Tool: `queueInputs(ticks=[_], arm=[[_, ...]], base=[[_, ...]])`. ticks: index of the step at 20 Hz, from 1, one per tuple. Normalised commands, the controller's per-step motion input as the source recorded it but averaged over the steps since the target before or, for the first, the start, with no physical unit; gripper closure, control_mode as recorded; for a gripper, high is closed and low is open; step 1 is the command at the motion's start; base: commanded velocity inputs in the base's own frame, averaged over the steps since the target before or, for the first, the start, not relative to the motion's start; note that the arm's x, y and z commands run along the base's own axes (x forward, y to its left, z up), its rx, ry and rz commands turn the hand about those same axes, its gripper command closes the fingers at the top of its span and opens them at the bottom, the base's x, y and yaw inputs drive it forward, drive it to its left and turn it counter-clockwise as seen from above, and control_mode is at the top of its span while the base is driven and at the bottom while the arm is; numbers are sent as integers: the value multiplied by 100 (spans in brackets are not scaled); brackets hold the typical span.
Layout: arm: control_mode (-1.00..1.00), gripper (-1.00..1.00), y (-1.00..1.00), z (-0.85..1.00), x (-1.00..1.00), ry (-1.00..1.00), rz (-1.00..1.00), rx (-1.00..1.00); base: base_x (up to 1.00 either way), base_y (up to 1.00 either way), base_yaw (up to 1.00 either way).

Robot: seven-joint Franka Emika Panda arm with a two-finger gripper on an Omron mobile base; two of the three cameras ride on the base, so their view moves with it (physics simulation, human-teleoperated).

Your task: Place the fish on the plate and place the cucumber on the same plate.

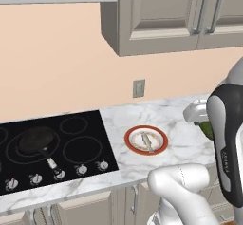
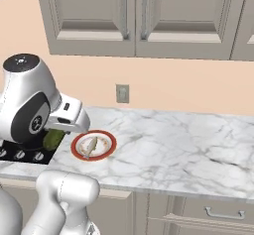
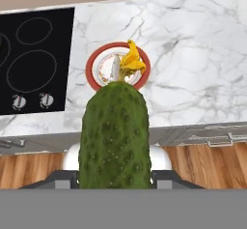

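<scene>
A dark green, bumpy cucumber (image 3: 115, 136) lies in my gripper (image 3: 115, 177), which is shut on its near end. A yellow flower tip (image 3: 131, 61) is at its far end. I hold it in the air, short of the counter's front edge. The plate (image 3: 90, 67), red-rimmed with a white centre, lies on the marble counter beyond the cucumber. The slender silvery fish (image 3: 116, 67) rests on it. In the left base view the plate (image 1: 129, 141) with the fish (image 1: 147, 142) is left of the cucumber (image 1: 207, 129), which my arm mostly hides. In the right base view the cucumber (image 2: 53, 139) hangs left of the plate (image 2: 77, 150) and fish (image 2: 91, 146).
A black cooktop (image 1: 85, 124) with a row of knobs sits left of the plate, with a black frying pan (image 1: 35, 141) on it. A wall outlet (image 1: 138, 88) is behind the plate. Grey cabinets (image 2: 134, 16) hang above. Marble counter (image 2: 188, 149) stretches to the right.
</scene>
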Motion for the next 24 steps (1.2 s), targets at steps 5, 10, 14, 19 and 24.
queueInputs(ticks=[5, 10, 14, 19, 24], arm=[[100, 100, 0, 0, 0, 0, 0, 0], [-100, 100, 4, -3, 16, 1, -2, 0], [-100, 100, 11, -14, 64, 1, -11, 0], [-100, 100, 0, -57, 39, 0, 0, 0], [-100, 100, 0, -98, 58, 0, 0, 0]], base=[[0, 0, 0], [0, 0, 0], [0, 0, 0], [0, 0, 0], [0, 0, 0]])
